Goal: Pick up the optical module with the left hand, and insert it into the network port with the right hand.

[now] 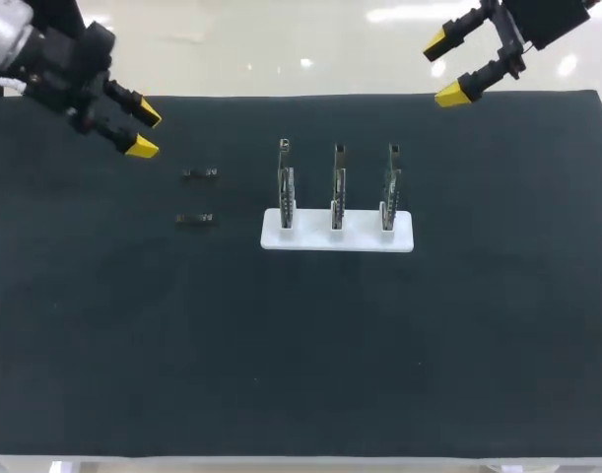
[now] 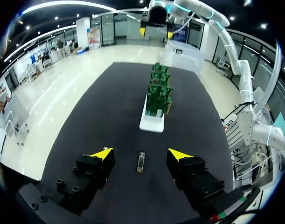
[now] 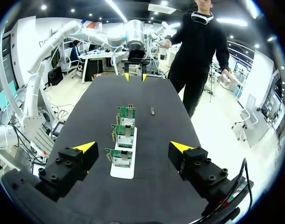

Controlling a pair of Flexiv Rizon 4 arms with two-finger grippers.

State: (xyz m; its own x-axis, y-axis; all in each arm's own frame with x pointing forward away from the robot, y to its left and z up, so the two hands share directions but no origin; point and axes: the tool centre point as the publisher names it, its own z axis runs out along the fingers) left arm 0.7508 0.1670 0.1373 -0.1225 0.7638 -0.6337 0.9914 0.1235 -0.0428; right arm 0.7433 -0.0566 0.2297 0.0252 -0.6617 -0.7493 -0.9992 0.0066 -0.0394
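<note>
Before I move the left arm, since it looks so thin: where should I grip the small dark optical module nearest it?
Probably at mid-length, across the two long sides of the small dark optical module, the left gripper coming straight down from above. It lies flat on the black mat as a slim bar, so only its narrow width fits the jaws.

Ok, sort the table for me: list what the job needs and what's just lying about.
For the job:
far optical module and near optical module (only one is needed)
circuit boards upright in the white stand, probably carrying the ports
left hand and right hand, both open

Just there:
black mat
</note>
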